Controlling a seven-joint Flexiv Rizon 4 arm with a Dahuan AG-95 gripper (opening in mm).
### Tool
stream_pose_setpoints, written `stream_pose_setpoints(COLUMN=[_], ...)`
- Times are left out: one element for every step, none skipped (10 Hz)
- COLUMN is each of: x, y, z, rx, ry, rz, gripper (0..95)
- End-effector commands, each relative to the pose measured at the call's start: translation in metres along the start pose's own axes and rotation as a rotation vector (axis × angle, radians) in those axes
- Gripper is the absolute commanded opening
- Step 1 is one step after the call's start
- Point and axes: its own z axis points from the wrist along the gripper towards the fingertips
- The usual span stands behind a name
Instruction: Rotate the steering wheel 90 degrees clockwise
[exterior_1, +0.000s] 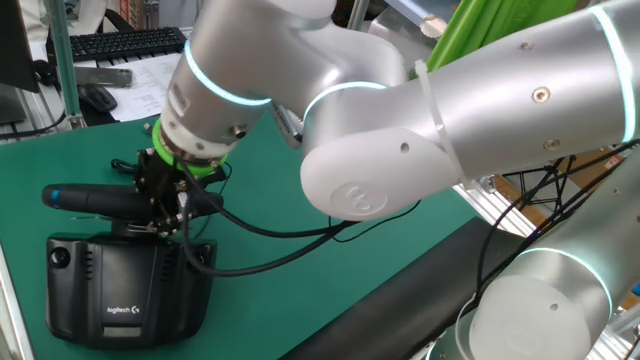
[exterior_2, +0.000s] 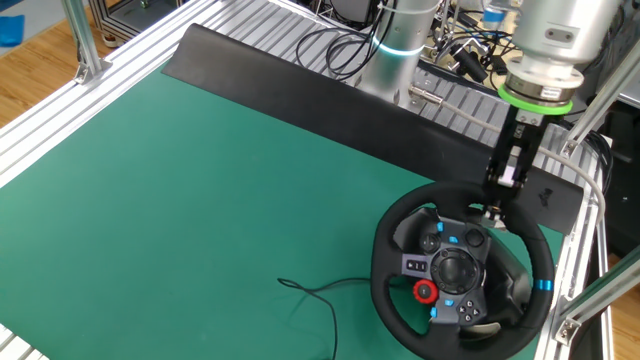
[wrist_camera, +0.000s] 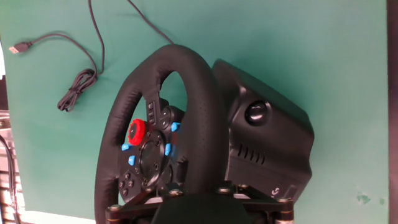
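Observation:
The steering wheel shows edge-on in one fixed view as a black padded bar with a blue stripe at its left end, above its black base. In the other fixed view the wheel's rim faces the camera, with the blue stripe on the right side. My gripper comes down on the far part of the rim, one finger on each side. In the hand view the rim runs down into my gripper at the bottom edge. The jaws look shut on the rim.
The wheel's loose cable lies coiled on the green mat beside the wheel. A black keyboard and a mouse sit beyond the mat. An aluminium frame rail stands close to the wheel. A black strip borders the mat.

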Motion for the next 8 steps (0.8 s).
stream_pose_setpoints(x=[0.0068,0.0075,0.0073,0.0072,0.0073,0.0074,0.0074,0.0075], y=[-0.0019,-0.0002,0.0006,0.0006,0.0006,0.0004,0.0003,0.0003], z=[0.0019,-0.0018,-0.0037,-0.0032,-0.0028,-0.0019,-0.0004,-0.0002], rx=[-0.008,-0.012,-0.010,-0.007,-0.005,-0.005,-0.004,-0.003], ry=[0.011,0.017,0.024,0.024,0.026,0.022,0.019,0.015], rz=[0.026,0.034,0.033,0.033,0.038,0.038,0.040,0.041], gripper=[0.0,0.0,0.0,0.0,0.0,0.0,0.0,19.0])
